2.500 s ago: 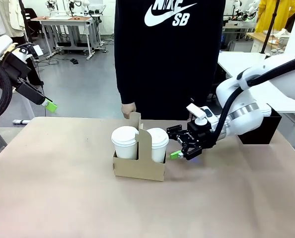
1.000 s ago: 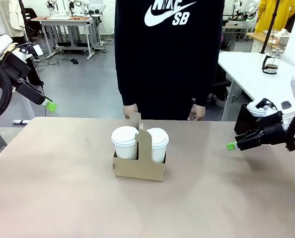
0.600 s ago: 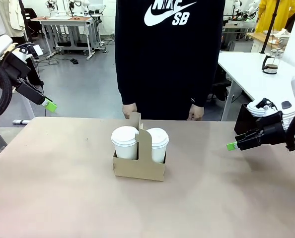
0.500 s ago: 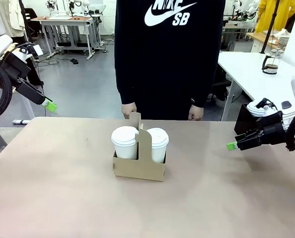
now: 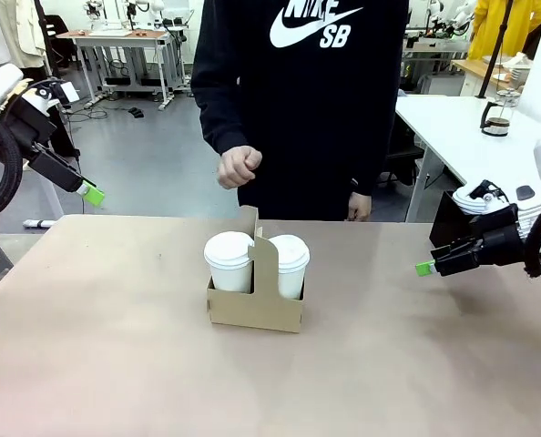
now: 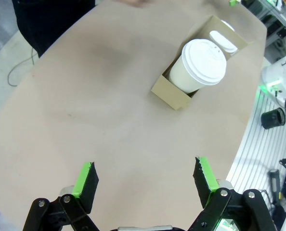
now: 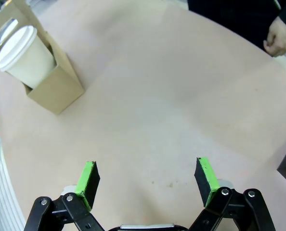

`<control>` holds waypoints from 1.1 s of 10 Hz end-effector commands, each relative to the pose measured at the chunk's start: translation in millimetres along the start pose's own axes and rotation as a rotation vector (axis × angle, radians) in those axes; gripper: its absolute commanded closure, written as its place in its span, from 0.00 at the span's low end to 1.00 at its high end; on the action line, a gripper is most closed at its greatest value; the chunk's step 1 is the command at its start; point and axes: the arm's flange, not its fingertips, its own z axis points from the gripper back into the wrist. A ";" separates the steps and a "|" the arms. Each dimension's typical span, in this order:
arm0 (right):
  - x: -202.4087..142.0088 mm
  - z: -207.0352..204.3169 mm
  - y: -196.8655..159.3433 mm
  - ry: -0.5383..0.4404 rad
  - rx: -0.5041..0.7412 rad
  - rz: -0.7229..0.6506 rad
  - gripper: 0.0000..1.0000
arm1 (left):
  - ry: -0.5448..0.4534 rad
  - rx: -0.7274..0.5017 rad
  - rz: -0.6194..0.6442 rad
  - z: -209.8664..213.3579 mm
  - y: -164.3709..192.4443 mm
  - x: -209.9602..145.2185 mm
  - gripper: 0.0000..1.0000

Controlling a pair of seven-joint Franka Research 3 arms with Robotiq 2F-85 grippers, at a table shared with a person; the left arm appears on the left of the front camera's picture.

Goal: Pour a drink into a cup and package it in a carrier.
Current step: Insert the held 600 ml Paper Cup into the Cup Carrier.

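**A:** Where did the carrier [image 5: 255, 305] sit relative to the grippers?

**B:** Mid-bench, with two lidded white cups in its slots, the left cup [image 5: 229, 261] and another beside it, split by the upright handle panel. The right gripper [image 5: 432, 265] hovered at the bench's right edge, fingers pointing left toward the carrier and well apart from it. The left gripper [image 5: 90, 193] hung above the far left corner, farther off still. So the right arm looked the nearer.

**A:** And the carrier's long axis?

**B:** Roughly across the bench, left to right, the handle panel running front to back between the cups.

**A:** Jaws?

**B:** Both spread wide with nothing between them; each wrist view showed green pads apart over bare bench [image 7: 181, 96].

**A:** Any writing?

**B:** "NIKE SB" with a swoosh on the person's black sweatshirt [image 5: 316, 27]. The cups and carrier were plain. The person's raised hand [image 5: 239, 167] was closest to the handle, I'd judge.
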 end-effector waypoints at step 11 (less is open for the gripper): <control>1.1 1.8 0.2 -0.009 0.008 0.005 0.00 | 0.012 0.002 0.013 2.2 -1.1 1.9 0.00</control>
